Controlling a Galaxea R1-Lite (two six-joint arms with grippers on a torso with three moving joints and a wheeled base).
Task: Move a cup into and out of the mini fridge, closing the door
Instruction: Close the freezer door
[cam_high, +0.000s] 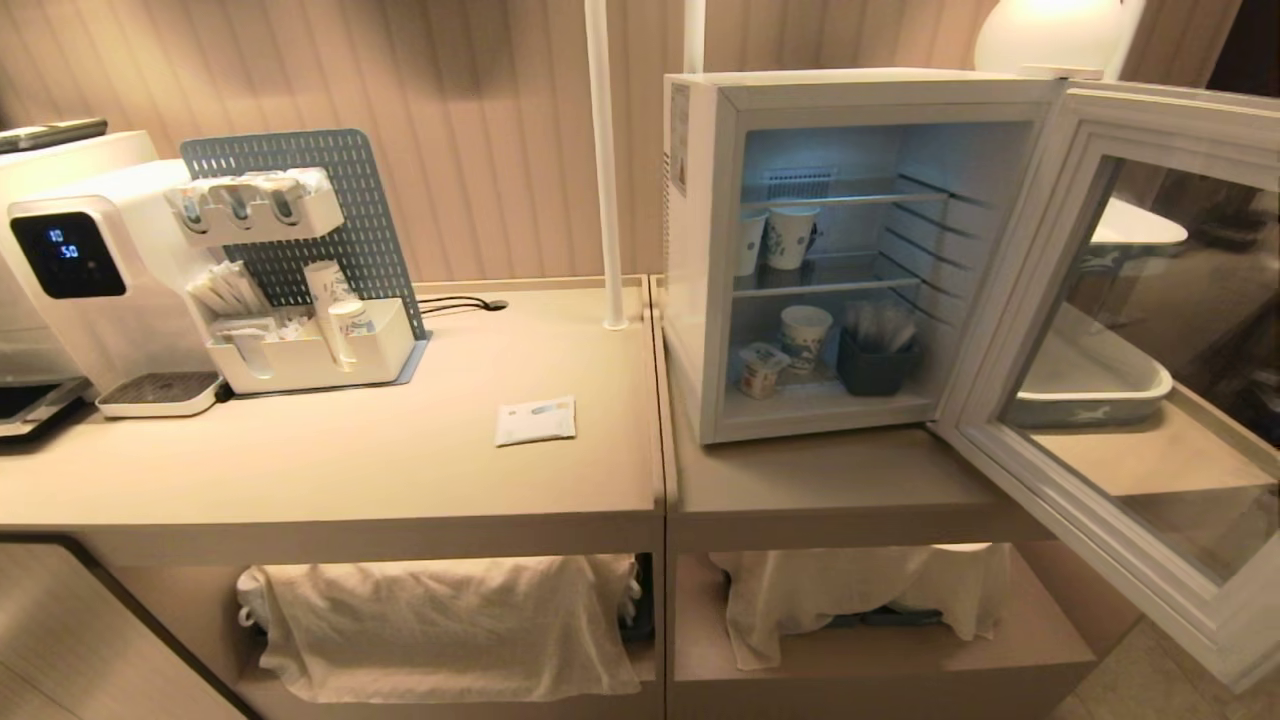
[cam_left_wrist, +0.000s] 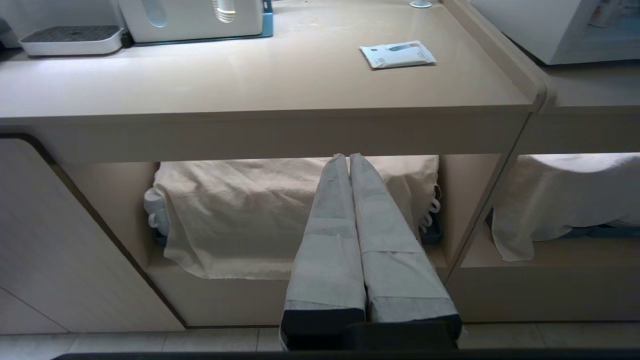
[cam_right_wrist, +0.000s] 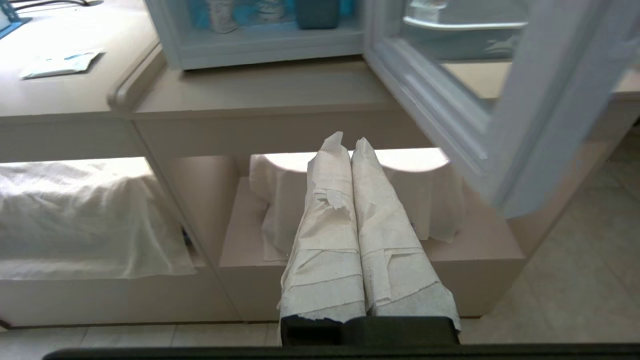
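While door (cam_high: 1120, 330) hangs open, cup (cam_high: 762, 369) half-shadowed, fridge (cam_high: 700, 250) top visible.

The dark display (cam_high: 66, 254) on the white water dispenser (cam_high: 110, 300) showed 2 lit numbers, about 10 above 50. The sticker (cam_high: 680, 138) on the mini fridge (cam_high: 700, 300) was unreadable.

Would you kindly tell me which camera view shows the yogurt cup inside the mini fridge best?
The head view: the cup stands unobstructed on the mini fridge floor. The right wrist view catches only its blurred lower part; the left wrist view does not show it clearly.
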